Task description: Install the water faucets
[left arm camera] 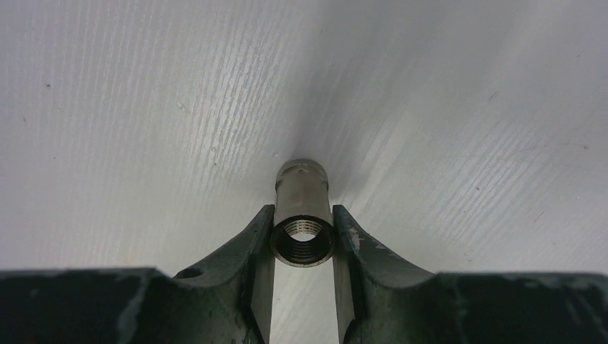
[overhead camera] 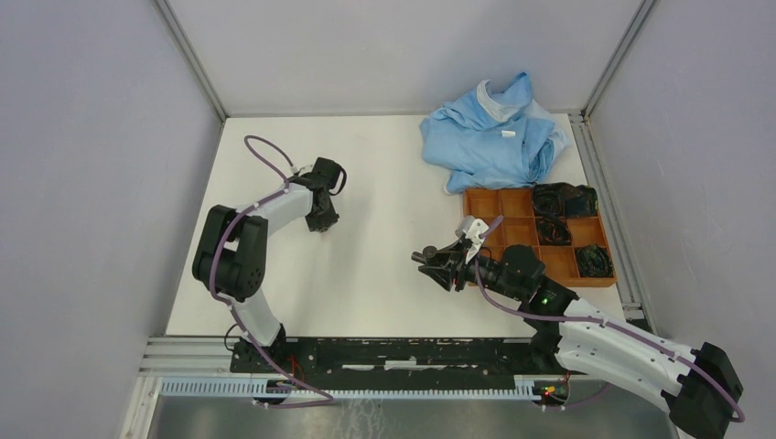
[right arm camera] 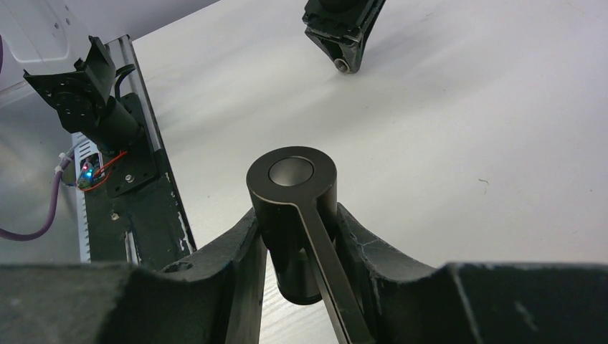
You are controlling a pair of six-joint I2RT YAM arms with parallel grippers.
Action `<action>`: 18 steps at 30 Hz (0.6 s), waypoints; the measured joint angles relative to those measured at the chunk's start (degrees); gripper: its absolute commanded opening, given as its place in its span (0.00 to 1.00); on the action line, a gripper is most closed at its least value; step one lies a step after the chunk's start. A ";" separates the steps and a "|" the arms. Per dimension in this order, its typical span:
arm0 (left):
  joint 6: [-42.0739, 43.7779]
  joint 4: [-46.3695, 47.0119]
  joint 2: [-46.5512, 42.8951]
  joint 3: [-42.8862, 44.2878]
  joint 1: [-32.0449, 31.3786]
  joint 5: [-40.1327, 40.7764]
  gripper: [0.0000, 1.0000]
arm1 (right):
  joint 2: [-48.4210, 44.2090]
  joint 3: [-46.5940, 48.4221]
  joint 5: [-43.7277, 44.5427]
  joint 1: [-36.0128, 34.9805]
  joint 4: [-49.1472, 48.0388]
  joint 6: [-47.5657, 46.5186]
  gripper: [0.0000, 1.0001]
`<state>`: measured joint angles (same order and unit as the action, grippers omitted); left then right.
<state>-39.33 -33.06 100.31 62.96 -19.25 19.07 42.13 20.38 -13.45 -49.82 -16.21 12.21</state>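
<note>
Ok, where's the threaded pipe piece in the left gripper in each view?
Top: hidden under the left gripper, left of centre.
Left wrist: pipe piece dead centre, gripper shut on it.
Right wrist: pipe piece small, top centre, at that gripper's tip.
Shared landmark: white table.

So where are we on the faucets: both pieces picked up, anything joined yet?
Done, it seems: pickup. The left gripper is shut on a threaded grey fitting, and the right gripper grips a dark cylindrical piece with a flat lever. In hand: bringing them together; the top view shows the grippers well apart over the table. Left: aligning and joining the pieces; nothing is joined yet.
</note>
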 measured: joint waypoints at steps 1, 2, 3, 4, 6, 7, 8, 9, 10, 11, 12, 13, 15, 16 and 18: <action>0.24 0.31 0.15 0.00 0.02 -0.11 0.31 | 0.00 0.00 0.00 0.00 0.00 0.00 0.00; 0.44 0.50 0.17 0.00 0.07 -0.13 0.27 | -0.02 0.00 0.02 0.00 0.00 0.00 0.00; 0.59 0.61 0.17 0.00 0.07 -0.15 0.23 | -0.02 -0.02 0.02 0.00 0.00 0.00 0.00; 0.70 0.68 0.20 0.00 0.17 -0.17 0.18 | -0.02 -0.02 0.02 0.00 0.00 0.00 0.00; 1.05 0.76 0.20 0.00 0.33 -0.20 0.03 | -0.02 -0.09 0.02 0.00 0.02 0.00 0.00; 1.25 0.83 0.20 0.00 0.42 -0.22 0.02 | -0.04 -0.15 0.02 0.00 0.02 0.00 0.00; 1.44 0.90 0.22 0.00 0.46 -0.26 0.02 | -0.07 -0.24 0.04 0.00 0.04 0.00 0.00; 1.84 0.98 0.22 0.00 0.57 -0.39 0.02 | -0.09 -0.33 0.04 0.00 0.07 -0.02 0.00; 2.34 1.07 0.17 0.00 0.70 -0.76 0.02 | -0.13 -0.39 0.04 0.00 0.04 -0.02 0.00; 2.78 1.25 0.02 -0.04 0.81 -1.29 0.02 | -0.22 -0.57 0.04 0.00 0.04 -0.07 0.00; 3.61 2.03 -0.39 -0.44 0.87 -2.58 0.02 | -0.42 -0.72 0.04 0.00 0.11 -0.07 0.00; 4.72 2.58 -1.18 -1.09 0.92 -4.17 0.02 | -0.76 -1.01 0.13 0.00 -0.04 -0.15 0.00; 7.23 3.61 -4.24 -3.02 1.18 -8.85 0.02 | -1.92 -1.90 0.33 0.00 -0.24 -0.83 0.00; 8.44 3.63 -6.51 -3.87 1.29 -12.24 0.02 | -2.69 -2.49 0.50 0.00 -0.48 -1.51 0.00; 11.17 3.65 -12.44 -4.55 1.27 -20.44 0.02 | -4.68 -3.93 0.90 0.00 -1.42 -2.95 0.00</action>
<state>-28.16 -29.41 87.88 58.41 -17.98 -1.37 37.45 16.45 -12.56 -49.82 -17.63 9.26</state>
